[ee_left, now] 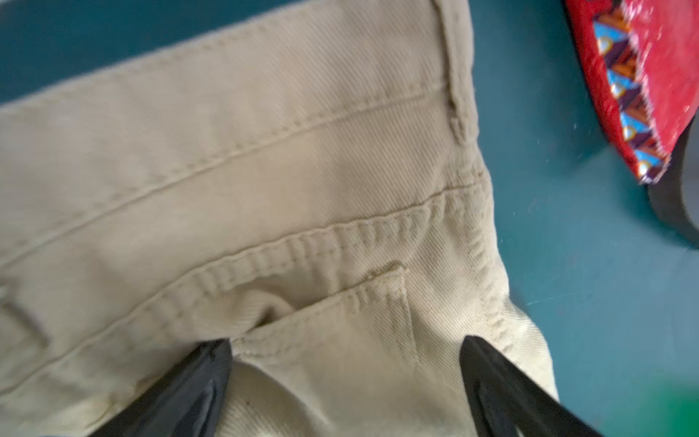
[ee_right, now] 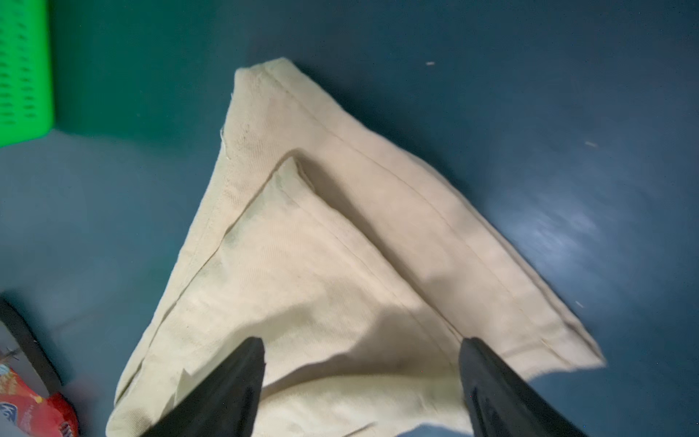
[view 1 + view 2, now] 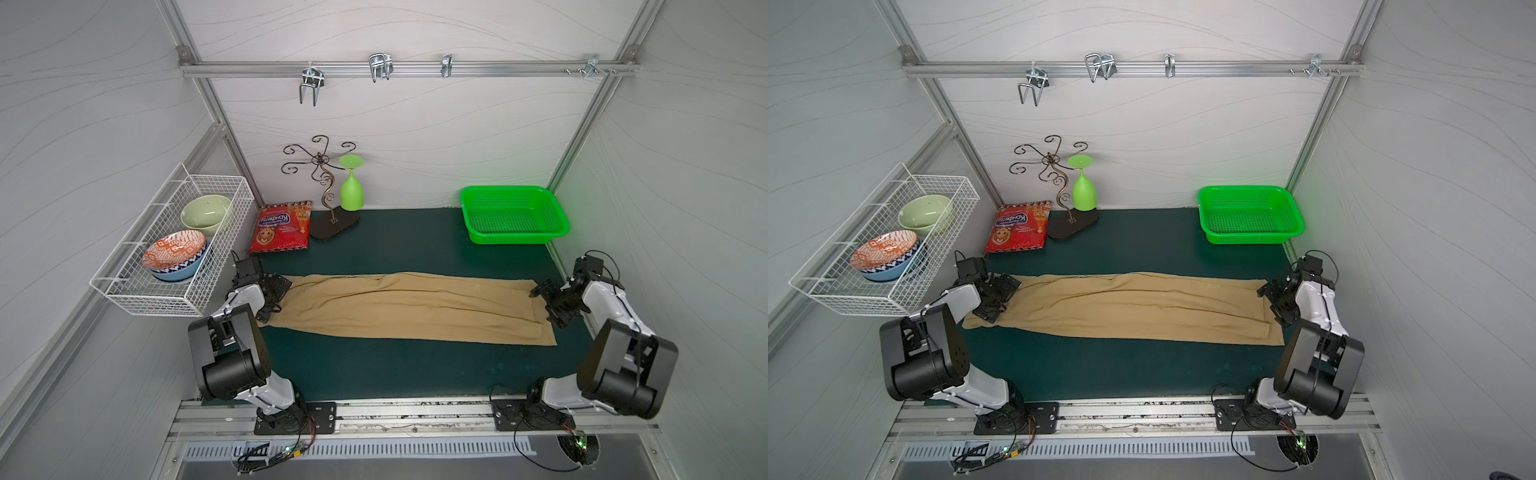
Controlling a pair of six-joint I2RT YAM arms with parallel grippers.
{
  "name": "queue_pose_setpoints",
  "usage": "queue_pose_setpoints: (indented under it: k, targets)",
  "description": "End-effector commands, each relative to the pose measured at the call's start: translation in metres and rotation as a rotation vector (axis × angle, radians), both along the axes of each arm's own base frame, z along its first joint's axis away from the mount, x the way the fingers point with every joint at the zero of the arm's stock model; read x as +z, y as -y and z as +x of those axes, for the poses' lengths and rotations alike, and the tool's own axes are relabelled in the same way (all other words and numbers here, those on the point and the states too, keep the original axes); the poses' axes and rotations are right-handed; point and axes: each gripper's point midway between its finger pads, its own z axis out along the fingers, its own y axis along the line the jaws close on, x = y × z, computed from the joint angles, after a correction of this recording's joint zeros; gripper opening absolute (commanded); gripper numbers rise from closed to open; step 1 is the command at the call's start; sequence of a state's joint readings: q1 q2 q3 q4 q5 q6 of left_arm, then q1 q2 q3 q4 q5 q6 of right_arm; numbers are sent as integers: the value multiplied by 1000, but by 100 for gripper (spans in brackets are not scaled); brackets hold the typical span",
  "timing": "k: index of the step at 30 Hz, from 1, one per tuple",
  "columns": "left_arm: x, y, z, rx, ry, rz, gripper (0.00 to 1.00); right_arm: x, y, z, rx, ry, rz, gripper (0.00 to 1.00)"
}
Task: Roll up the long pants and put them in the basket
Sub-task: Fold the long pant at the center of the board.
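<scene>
In both top views the long pants point(image 3: 407, 307) lie flat and at full length across the dark green mat point(image 3: 374, 374). The waist is toward the left gripper point(image 3: 276, 291) and the hems toward the right gripper point(image 3: 548, 305). No turn of a roll shows anywhere.

From the left wrist, the left gripper point(image 1: 346, 342) has its jaws wide over the waistband and a pocket corner, gripping nothing.

From the right wrist, the right gripper point(image 2: 363, 340) likewise has its jaws spread wide above the stacked leg hems, with the cloth lying loose beneath them.

To my eye the laying-out is done and the whole of the rolling is left to do, probably starting from one end.
</scene>
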State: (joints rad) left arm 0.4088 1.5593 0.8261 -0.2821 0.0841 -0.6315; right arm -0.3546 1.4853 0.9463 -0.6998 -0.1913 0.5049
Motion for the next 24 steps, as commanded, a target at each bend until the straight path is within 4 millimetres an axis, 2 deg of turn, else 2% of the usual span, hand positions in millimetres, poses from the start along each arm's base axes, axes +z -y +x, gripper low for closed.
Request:
queue_pose_setpoints:
  k: [1,3,6,8,10,14,15,16,18,19,21,24]
  targets:
    - [4,-2,16,-43,39,26,98,-19,-23,19,150,-39,18,79]
    - [5,-3,17,-47,47,38,98,-31,-29,22,197,-75,-22,71]
    - [8,-5,18,-49,49,55,98,-34,-31,27,216,-76,-71,53]
    - [10,-6,22,-45,66,51,98,-33,-31,29,215,-73,-84,34]
    - [10,-5,26,-46,75,41,97,-30,-28,29,214,-72,-99,11]
    - [10,-7,27,-41,76,42,96,-15,-14,27,198,-70,-175,3]
    - [10,-7,27,-39,78,42,96,-12,-7,25,178,-72,-199,3]
    - [11,-7,27,-36,82,44,96,-9,1,24,147,-69,-210,8]
    - [12,-8,27,-33,88,50,96,-8,9,24,104,-51,-185,50]
    - [11,-8,27,-33,84,51,97,-10,11,25,99,-53,-159,61]
    - [12,-10,27,-30,82,58,97,-18,12,25,102,-86,-134,71]
    - [13,-11,27,-28,82,63,97,-31,5,28,118,-114,-101,76]
